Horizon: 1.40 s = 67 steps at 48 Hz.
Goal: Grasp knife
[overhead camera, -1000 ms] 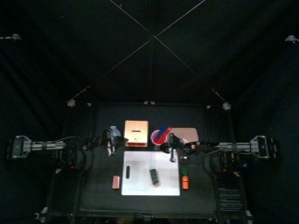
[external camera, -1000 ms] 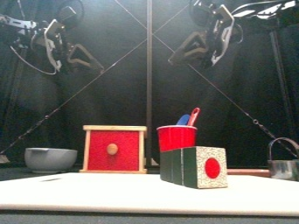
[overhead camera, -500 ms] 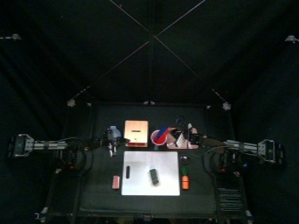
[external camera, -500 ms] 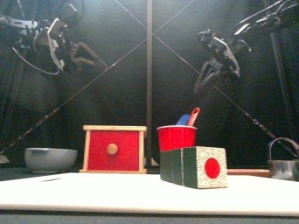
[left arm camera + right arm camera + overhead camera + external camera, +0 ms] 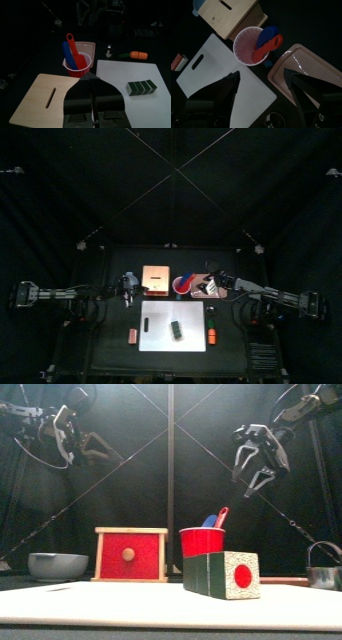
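The left gripper [image 5: 93,82] rests high at the left, fingers pressed together. In the red cup [image 5: 202,541] behind the white board, a red utensil [image 5: 78,61] and a blue utensil [image 5: 66,50] stand near upright with handles up, and the knife is likely one of them. The right gripper [image 5: 257,474], fingers spread, has dropped and swung over the pink tray beside that cup, so a descent looks next.

Pretty dim all round, black curtains eating the light, only the white board [image 5: 175,322] on the bench glows, wrist views kinda soft.
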### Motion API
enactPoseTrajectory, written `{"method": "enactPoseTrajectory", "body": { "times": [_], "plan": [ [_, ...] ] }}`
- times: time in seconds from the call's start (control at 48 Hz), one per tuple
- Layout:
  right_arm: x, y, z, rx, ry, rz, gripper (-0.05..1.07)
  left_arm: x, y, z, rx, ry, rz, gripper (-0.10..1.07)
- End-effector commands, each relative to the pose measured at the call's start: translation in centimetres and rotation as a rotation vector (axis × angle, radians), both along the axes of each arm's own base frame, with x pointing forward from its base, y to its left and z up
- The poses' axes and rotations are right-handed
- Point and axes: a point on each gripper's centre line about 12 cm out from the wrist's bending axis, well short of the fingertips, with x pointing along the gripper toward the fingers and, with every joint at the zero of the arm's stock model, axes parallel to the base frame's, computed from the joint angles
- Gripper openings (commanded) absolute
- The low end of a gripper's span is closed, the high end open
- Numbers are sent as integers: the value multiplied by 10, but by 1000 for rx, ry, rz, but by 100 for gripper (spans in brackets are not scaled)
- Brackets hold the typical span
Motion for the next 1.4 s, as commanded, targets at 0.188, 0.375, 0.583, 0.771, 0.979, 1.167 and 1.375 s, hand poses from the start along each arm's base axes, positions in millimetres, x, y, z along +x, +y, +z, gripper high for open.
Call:
{"method": "enactPoseTrajectory", "body": {
  "times": [0.188, 0.375, 0.583, 0.771, 0.979, 1.167, 1.375],
  "plan": [
    [13, -29, -2, 90, 6, 41, 98, 3, 0, 8, 5, -22, -1, 6],
    [21, -51, -14, 129, 32, 77, 98, 3, 0, 8, 5, -21, 0, 6],
    [27, -64, -26, 191, 77, 105, 98, 2, 2, 6, 4, -16, 7, 6],
    [39, -72, -28, 227, 103, 138, 98, 1, 2, 5, 4, -13, 8, 6],
    [52, -77, -35, 289, 156, 178, 98, 0, 2, 2, 0, -8, 9, 6],
    [56, -79, -39, 304, 173, 187, 93, 0, 2, 1, 0, -5, 9, 6],
    [56, -80, -39, 310, 172, 185, 77, -1, 2, 0, -1, -2, 9, 6]
  ]
}}
